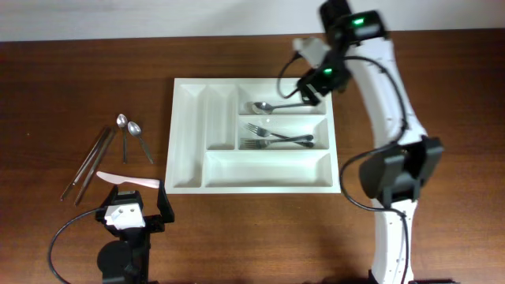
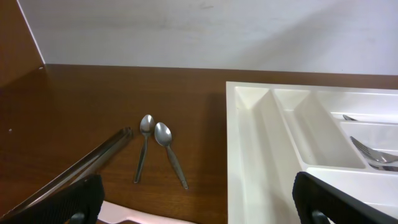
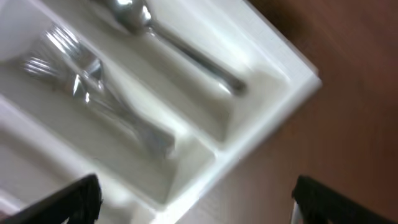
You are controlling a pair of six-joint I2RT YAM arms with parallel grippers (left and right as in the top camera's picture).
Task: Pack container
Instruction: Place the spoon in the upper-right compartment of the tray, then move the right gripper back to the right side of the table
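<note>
Overhead: you look straight down from a fixed, distant point on the dark brown wooden table point(image 1: 63, 79), the whole white rectangular plastic cutlery tray point(image 1: 189, 134) in frame. Left wrist: you look from low at the table's near side towards the pale wall point(image 2: 186, 31), sharing with the overhead the tray's left compartments and the two small steel teaspoons point(image 2: 163, 134) beside them. Right wrist: you look down, tilted and very close, on the tray's far right corner and its long steel spoon point(image 3: 186, 53), also seen overhead.
</note>
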